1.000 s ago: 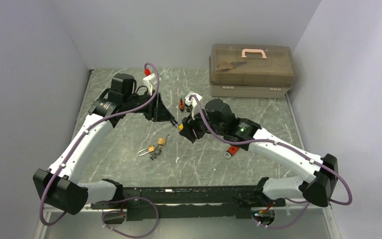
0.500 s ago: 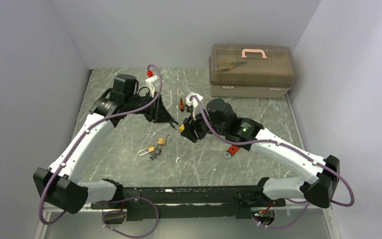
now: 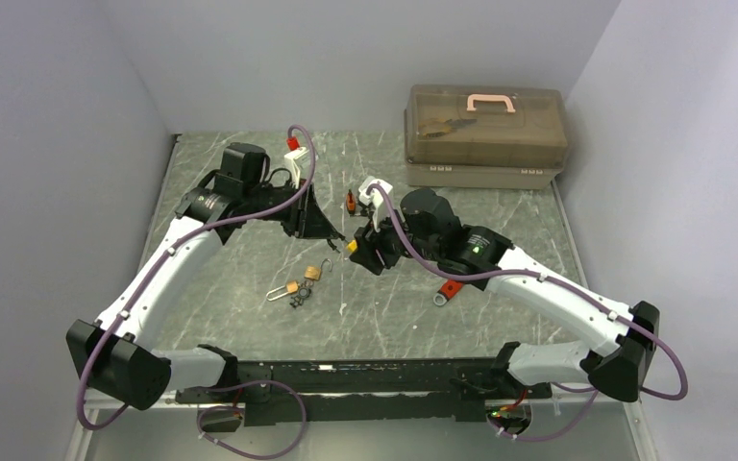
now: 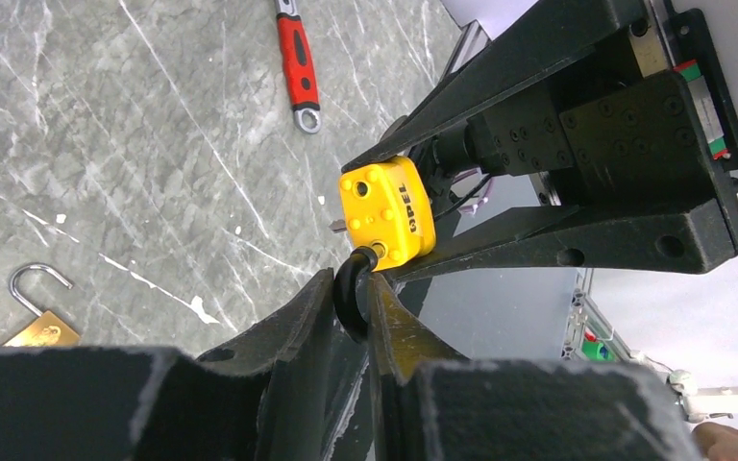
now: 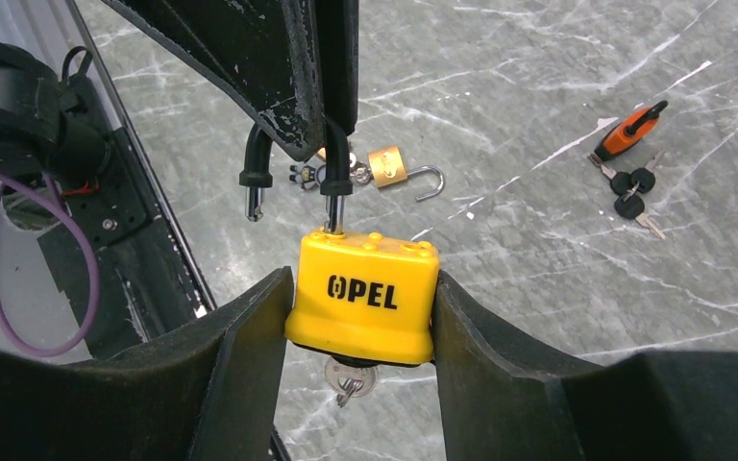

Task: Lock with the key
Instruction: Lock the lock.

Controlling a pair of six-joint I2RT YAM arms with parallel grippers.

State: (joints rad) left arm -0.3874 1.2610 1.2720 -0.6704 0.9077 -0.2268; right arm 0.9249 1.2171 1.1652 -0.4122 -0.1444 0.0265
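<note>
Right gripper (image 5: 363, 288) grips the padlock (image 5: 360, 327); left gripper (image 4: 351, 296) is clamped on its shackle (image 4: 346, 288).
I hold the yellow padlock by its two sides, lifted off the tabletop (image 3: 384, 312) above the middle, with the key (image 5: 350, 381) sticking out of its underside. My left gripper comes in from the opposite side and pinches the black shackle just past the body. One leg of the shackle sits in the body; the other hangs free beside it, so the lock is open. On the tabletop below lie a brass lock (image 5: 389, 165) with its shackle swung open and a bunch of keys (image 5: 631, 130) on an orange tag. A red wrench (image 4: 298, 62) lies towards the right edge, and a box (image 3: 485, 125) stands in the far right corner.
</note>
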